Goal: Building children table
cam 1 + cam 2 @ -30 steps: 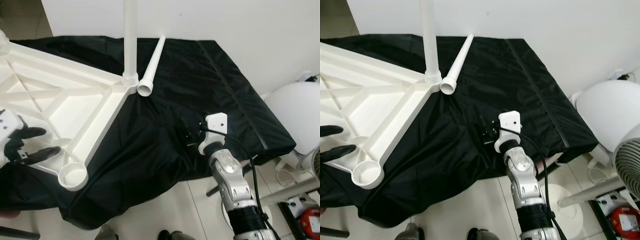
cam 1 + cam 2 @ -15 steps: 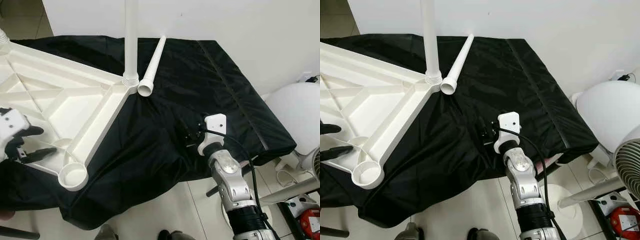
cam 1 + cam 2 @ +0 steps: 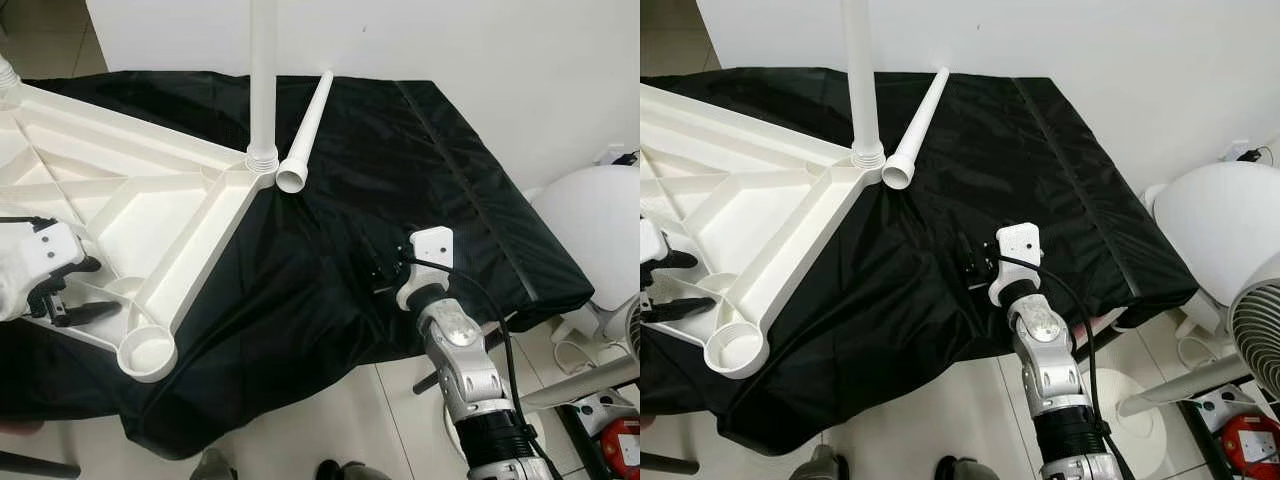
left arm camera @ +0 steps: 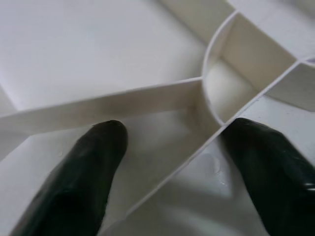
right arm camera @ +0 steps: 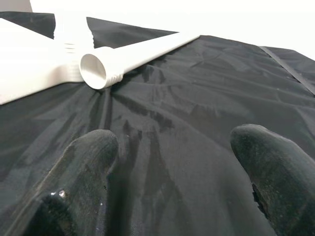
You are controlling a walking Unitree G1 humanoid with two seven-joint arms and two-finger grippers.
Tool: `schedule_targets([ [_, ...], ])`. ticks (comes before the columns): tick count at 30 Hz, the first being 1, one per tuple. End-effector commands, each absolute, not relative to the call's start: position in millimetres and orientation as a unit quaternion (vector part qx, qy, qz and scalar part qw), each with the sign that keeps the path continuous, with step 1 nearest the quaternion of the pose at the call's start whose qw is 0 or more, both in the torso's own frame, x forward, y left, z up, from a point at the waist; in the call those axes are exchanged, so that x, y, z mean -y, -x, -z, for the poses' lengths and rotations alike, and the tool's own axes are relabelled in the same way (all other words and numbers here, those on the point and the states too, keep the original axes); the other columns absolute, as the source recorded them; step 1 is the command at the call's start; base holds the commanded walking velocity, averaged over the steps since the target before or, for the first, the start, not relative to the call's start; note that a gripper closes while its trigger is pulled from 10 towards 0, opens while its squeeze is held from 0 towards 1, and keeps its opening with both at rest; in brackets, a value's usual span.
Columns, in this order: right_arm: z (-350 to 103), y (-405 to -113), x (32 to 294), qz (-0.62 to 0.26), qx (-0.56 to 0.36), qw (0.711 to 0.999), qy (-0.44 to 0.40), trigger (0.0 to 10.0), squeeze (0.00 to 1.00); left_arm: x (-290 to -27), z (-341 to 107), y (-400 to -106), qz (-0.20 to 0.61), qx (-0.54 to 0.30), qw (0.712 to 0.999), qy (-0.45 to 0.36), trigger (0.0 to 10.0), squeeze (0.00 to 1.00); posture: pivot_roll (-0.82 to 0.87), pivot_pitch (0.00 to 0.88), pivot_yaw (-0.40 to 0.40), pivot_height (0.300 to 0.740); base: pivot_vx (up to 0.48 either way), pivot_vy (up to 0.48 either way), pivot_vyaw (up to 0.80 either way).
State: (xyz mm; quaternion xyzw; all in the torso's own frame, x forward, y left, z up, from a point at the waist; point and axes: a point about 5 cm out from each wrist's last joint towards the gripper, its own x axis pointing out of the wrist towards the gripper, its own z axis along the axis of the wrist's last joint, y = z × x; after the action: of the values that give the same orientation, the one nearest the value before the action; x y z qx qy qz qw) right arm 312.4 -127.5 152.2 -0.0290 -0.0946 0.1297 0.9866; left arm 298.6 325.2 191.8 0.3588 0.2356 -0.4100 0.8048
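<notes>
The white plastic table top (image 3: 150,190) lies upside down on a black cloth, ribs facing up. One white leg (image 3: 262,80) stands upright in its far corner socket. A second leg (image 3: 310,120) lies loose on the cloth beside that corner, its open end towards me (image 5: 93,69). The near corner socket (image 3: 146,352) is a bare ring. My left gripper (image 3: 103,287) is open just above the ribs close to that ring, its fingers (image 4: 93,167) straddling a rib. My right gripper (image 3: 378,268) hovers open over bare cloth, short of the loose leg.
The cloth-covered surface (image 3: 450,170) ends at a near edge where the cloth hangs to the tiled floor. A white fan (image 3: 1240,330) and a rounded white object (image 3: 600,220) stand to the right, with a red item (image 3: 625,440) on the floor. A white wall is behind.
My left wrist has come further in over the table top, with its fingers tipped more steeply down at the ribs. The right arm has barely moved.
</notes>
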Motion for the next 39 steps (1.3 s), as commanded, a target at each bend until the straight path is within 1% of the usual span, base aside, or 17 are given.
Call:
schedule_targets([
  [1, -150.6, -313.3, 132.7, -0.121, 0.092, 0.988, 0.031, 10.0, 0.0, -321.2, -172.9, -293.3, 0.449, -0.278, 0.776, -0.344, 3.5, 0.0, 0.19, 0.145, -0.093, 0.74, 0.0, 0.0, 0.0],
  [2, -150.9, -313.3, 132.8, -0.12, 0.093, 0.988, 0.031, 10.0, 0.0, -320.0, -172.6, -294.9, 0.45, -0.277, 0.776, -0.346, 0.0, 0.0, 0.18, 0.143, -0.089, 0.74, 0.0, 0.0, 0.0],
  [4, -151.1, -313.2, 132.9, -0.119, 0.093, 0.988, 0.031, 10.0, 0.0, -319.2, -172.3, -295.9, 0.45, -0.276, 0.775, -0.346, 0.3, 0.0, 0.18, 0.142, -0.088, 0.74, 0.0, 0.0, 0.0],
  [5, -151.0, -312.6, 133.6, -0.117, 0.094, 0.988, 0.03, 10.0, 0.0, -317.8, -170.7, -296.7, 0.452, -0.276, 0.775, -0.346, 0.0, 0.0, 0.18, 0.14, -0.085, 0.74, 0.0, 0.0, 0.0],
  [14, -150.5, -311.7, 134.7, -0.113, 0.094, 0.989, 0.031, 10.0, 0.0, -315.8, -165.2, -297.3, 0.459, -0.277, 0.772, -0.341, 0.0, 0.0, 0.17, 0.136, -0.084, 0.74, 0.0, 0.0, 0.0],
  [18, -150.3, -312.3, 134.3, -0.113, 0.093, 0.989, 0.031, 10.0, 0.0, -314.9, -164.5, -299.1, 0.457, -0.266, 0.779, -0.337, 0.0, 0.0, 0.17, 0.131, -0.085, 0.74, 0.0, 0.0, 0.0],
  [22, -149.6, -312.1, 134.2, -0.114, 0.093, 0.989, 0.03, 10.0, 0.0, -304.1, -163.8, -299.7, 0.471, -0.237, 0.784, -0.326, 0.0, 0.0, 0.18, 0.131, -0.087, 0.74, 0.0, 0.0, 0.0],
  [23, -149.8, -312.3, 133.4, -0.115, 0.093, 0.989, 0.029, 10.0, 0.0, -293.5, -162.6, -300.2, 0.484, -0.214, 0.785, -0.321, 0.7, 0.0, 0.18, 0.14, -0.088, 0.74, 0.0, 0.0, 0.0],
  [24, -149.8, -312.3, 133.4, -0.115, 0.093, 0.989, 0.029, 10.0, 0.0, -293.5, -162.6, -300.2, 0.484, -0.214, 0.785, -0.321, 0.7, 0.0, 0.18, 0.14, -0.088, 0.74, 0.0, 0.0, 0.0],
  [25, -149.9, -312.5, 132.8, -0.116, 0.093, 0.988, 0.028, 10.0, 0.0, -284.0, -161.2, -300.9, 0.493, -0.195, 0.786, -0.317, 2.9, 0.0, 0.18, 0.145, -0.092, 0.74, 0.0, 0.0, 0.0],
  [26, -149.9, -312.5, 132.8, -0.116, 0.093, 0.988, 0.028, 10.0, 0.0, -284.0, -161.2, -300.9, 0.493, -0.195, 0.786, -0.317, 2.9, 0.0, 0.18, 0.145, -0.092, 0.74, 0.0, 0.0, 0.0],
  [27, -149.4, -312.7, 131.0, -0.119, 0.092, 0.988, 0.028, 10.0, 0.0, -268.8, -159.0, -301.2, 0.505, -0.165, 0.792, -0.3, 7.6, 0.0, 0.18, 0.139, -0.085, 0.74, 0.0, 0.0, 0.0],
  [28, -149.4, -312.7, 131.0, -0.119, 0.092, 0.988, 0.028, 10.0, 0.0, -268.8, -159.0, -301.2, 0.505, -0.165, 0.792, -0.3, 7.6, 0.0, 0.18, 0.139, -0.085, 0.74, 0.0, 0.0, 0.0],
  [29, -149.5, -312.7, 129.9, -0.12, 0.092, 0.988, 0.028, 10.0, 0.0, -259.1, -158.3, -300.8, 0.513, -0.145, 0.796, -0.287, 7.6, 0.0, 0.18, 0.145, -0.085, 0.74, 0.0, 0.0, 0.0],
  [30, -149.2, -312.7, 130.8, -0.118, 0.091, 0.988, 0.027, 10.0, 0.0, -245.1, -155.6, -301.0, 0.518, -0.121, 0.802, -0.272, 10.0, 0.0, 0.18, 0.147, -0.085, 0.74, 0.0, 0.0, 0.0],
  [38, -149.4, -312.5, 131.7, -0.115, 0.092, 0.989, 0.026, 10.0, 0.0, -226.0, -152.3, -300.8, 0.527, -0.094, 0.805, -0.258, 10.0, 0.0, 0.17, 0.145, -0.079, 0.74, 0.0, 0.0, 0.0],
  [39, -149.4, -312.4, 131.4, -0.114, 0.092, 0.989, 0.026, 10.0, 0.0, -217.7, -150.6, -299.8, 0.539, -0.092, 0.804, -0.235, 10.0, 0.24, 0.17, 0.145, -0.071, 0.74, 0.0, 0.0, 0.0],
])
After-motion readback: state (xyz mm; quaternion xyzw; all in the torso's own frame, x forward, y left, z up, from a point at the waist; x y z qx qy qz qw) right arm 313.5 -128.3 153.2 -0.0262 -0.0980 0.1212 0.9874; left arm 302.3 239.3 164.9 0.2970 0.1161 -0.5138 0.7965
